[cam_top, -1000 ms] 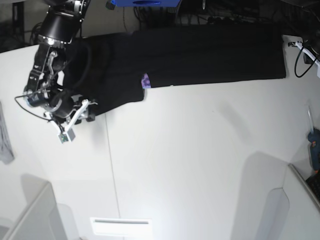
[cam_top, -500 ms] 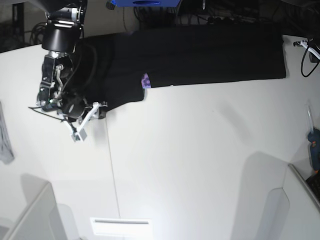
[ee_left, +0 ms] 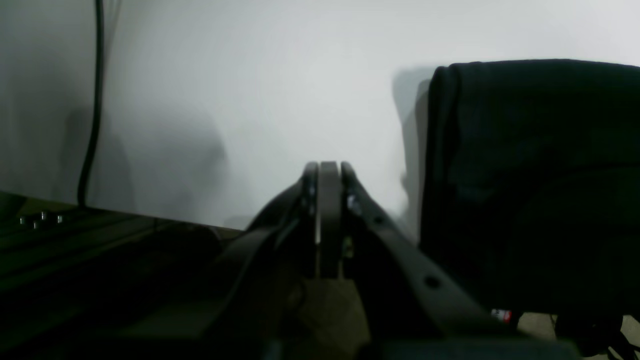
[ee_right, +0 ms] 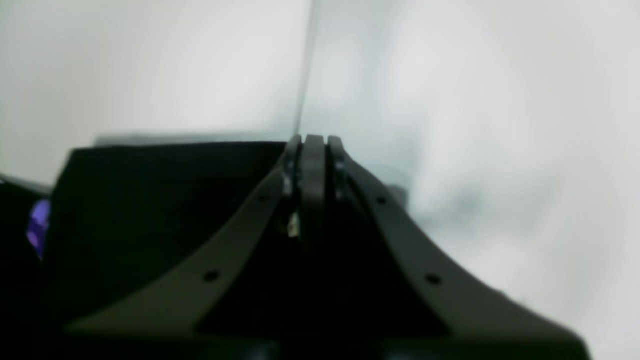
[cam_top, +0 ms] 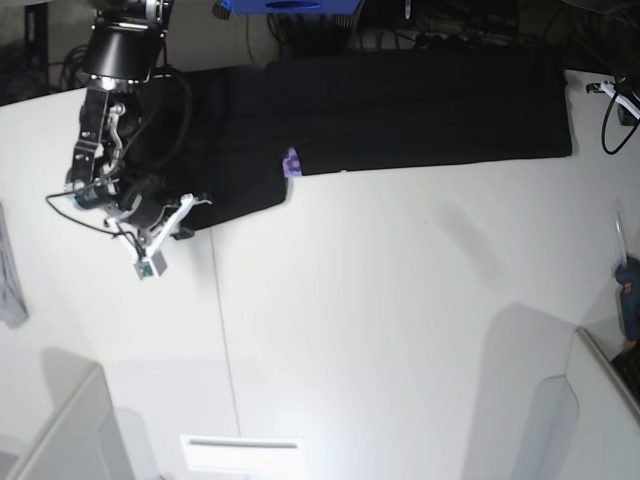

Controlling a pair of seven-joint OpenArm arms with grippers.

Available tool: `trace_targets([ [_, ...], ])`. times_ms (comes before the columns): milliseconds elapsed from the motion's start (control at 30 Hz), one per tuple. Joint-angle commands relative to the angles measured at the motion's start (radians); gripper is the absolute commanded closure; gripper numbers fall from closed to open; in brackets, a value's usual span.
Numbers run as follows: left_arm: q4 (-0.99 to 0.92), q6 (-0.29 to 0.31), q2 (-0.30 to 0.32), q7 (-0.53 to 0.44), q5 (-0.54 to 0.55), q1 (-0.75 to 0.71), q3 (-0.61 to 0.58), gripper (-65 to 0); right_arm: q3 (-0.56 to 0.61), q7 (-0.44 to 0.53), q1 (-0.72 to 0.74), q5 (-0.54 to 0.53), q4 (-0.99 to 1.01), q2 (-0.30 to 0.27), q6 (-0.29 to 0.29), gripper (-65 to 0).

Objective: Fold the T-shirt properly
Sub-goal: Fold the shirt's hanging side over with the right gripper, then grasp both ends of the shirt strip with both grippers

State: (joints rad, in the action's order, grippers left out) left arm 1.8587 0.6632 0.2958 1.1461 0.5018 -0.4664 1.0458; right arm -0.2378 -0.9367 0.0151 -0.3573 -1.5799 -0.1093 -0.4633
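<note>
The black T-shirt (cam_top: 400,105) lies spread along the table's far edge, with a bit of purple print (cam_top: 291,161) showing at a fold. My right gripper (cam_top: 186,224) sits at the shirt's near-left corner. In the right wrist view its jaws (ee_right: 312,142) are pressed together just where the cloth's edge (ee_right: 165,200) meets the tips. My left gripper (ee_left: 327,167) is shut with nothing in it. It hovers over white table just left of the shirt's folded side edge (ee_left: 525,165). The left arm's gripper end shows at the top right edge of the base view.
A small grey cloth (cam_top: 10,280) hangs at the left edge. White bins stand at the near left (cam_top: 60,430) and near right (cam_top: 590,420). A teal tool (cam_top: 628,290) and a black cable (cam_top: 608,120) are at the right. A seam (cam_top: 220,330) crosses the table.
The right gripper has gone from open to shut at the shirt's near-left corner, and its wrist shifted slightly. The shirt itself has barely moved.
</note>
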Motion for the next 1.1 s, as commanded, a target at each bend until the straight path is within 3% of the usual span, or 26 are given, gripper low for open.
trace_targets([
  [0, 0.011, 0.003, 0.018, -0.01, 0.001, -0.004, 0.008, 0.0, -0.004, 0.008, 0.007, -0.013, -0.052, -0.008, -0.002, 0.0],
  [167, 0.011, 0.003, 0.018, -0.01, 0.001, -0.004, 0.008, 0.0, -0.004, -0.077, -0.051, -0.013, -0.192, -0.007, -0.002, 0.0],
  [500, 0.011, 0.003, 0.019, -0.01, 0.001, -0.004, 0.006, 0.0, -0.042, -0.08, -0.264, -0.019, -0.408, 0.03, -0.01, 0.0],
  [767, 0.011, 0.003, 0.021, -0.01, 0.001, -0.002, 0.006, 0.0, -0.137, -0.071, -0.402, -0.219, -0.417, 0.032, -0.012, 0.0],
  [833, 0.011, 0.003, 0.021, -0.01, 0.001, -0.002, 0.006, 0.0, -0.14, -0.071, -0.43, -0.259, -0.417, 0.009, -0.025, 0.0],
  [1067, 0.011, 0.003, 0.021, -0.01, 0.001, -0.002, 0.006, 0.0, -0.148, -0.069, -0.496, -0.276, -0.414, -0.002, -0.068, 0.0],
])
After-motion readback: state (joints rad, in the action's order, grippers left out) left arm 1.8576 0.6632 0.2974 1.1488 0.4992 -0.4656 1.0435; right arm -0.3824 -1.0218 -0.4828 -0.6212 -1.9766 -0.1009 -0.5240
